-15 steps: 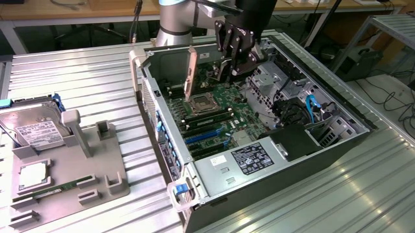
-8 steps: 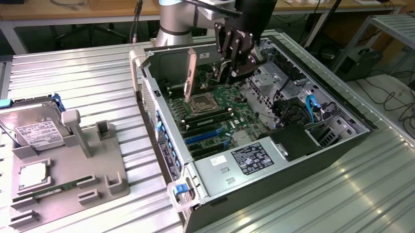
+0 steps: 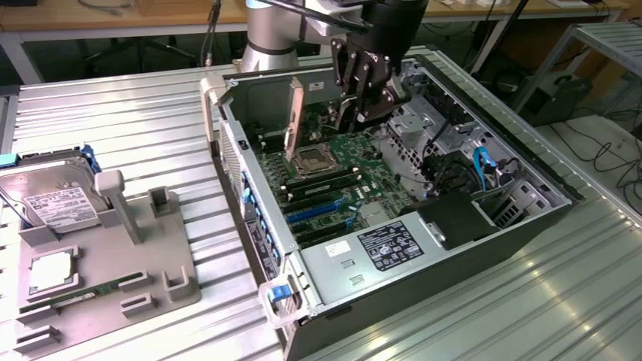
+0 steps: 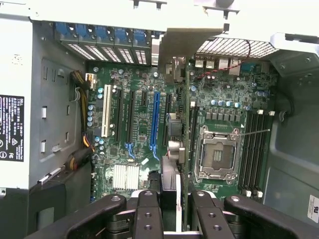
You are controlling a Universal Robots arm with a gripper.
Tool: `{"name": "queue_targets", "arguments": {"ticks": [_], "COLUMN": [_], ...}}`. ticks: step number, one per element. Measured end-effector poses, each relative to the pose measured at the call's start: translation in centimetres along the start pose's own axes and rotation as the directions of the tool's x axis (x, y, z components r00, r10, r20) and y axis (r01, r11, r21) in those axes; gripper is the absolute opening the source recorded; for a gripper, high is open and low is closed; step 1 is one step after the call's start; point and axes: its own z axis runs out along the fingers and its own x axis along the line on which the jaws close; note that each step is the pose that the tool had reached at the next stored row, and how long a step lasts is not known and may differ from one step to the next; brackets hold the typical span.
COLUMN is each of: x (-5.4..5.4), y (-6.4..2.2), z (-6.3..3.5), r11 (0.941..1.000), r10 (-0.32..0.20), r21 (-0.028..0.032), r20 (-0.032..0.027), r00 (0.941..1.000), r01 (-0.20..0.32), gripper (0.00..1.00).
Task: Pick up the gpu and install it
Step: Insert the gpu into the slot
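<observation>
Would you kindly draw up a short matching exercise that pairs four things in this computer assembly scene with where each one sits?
Things:
1. thin brownish-orange gpu card
2. silver hard drive with white label
3. narrow green memory stick
4. black robot gripper

Places:
A. flat in the grey parts tray, near its front edge
B. upright on edge inside the open computer case
C. above the green motherboard, within the case
D. at the grey tray's far end, by blue clips

Pairs: 1-B, 2-D, 3-A, 4-C
</observation>
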Motion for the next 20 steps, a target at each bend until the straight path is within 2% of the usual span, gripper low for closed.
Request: {"name": "queue_targets", "arguments": {"ticks": [8, 10, 14, 18, 20], "x": [0.0, 0.0, 0.1, 0.1, 0.1], "y": [0.03, 0.03, 0.01, 0.01, 0.10], "z": [1.48, 1.71, 2.27, 3.00, 3.08], "r11": [1.0000, 1.0000, 0.9984, 0.9922, 0.9916], "r10": [0.000, 0.002, 0.056, 0.125, 0.130], "r21": [-0.0007, -0.0012, -0.0004, 0.0011, 0.0011], "r20": [-0.0004, -0.0076, -0.0097, -0.0101, -0.0101], "r00": [1.0000, 1.0000, 0.9984, 0.9921, 0.9915], "r01": [0.000, -0.002, -0.056, -0.125, -0.130], "gripper": [0.28, 0.28, 0.28, 0.28, 0.28]}}
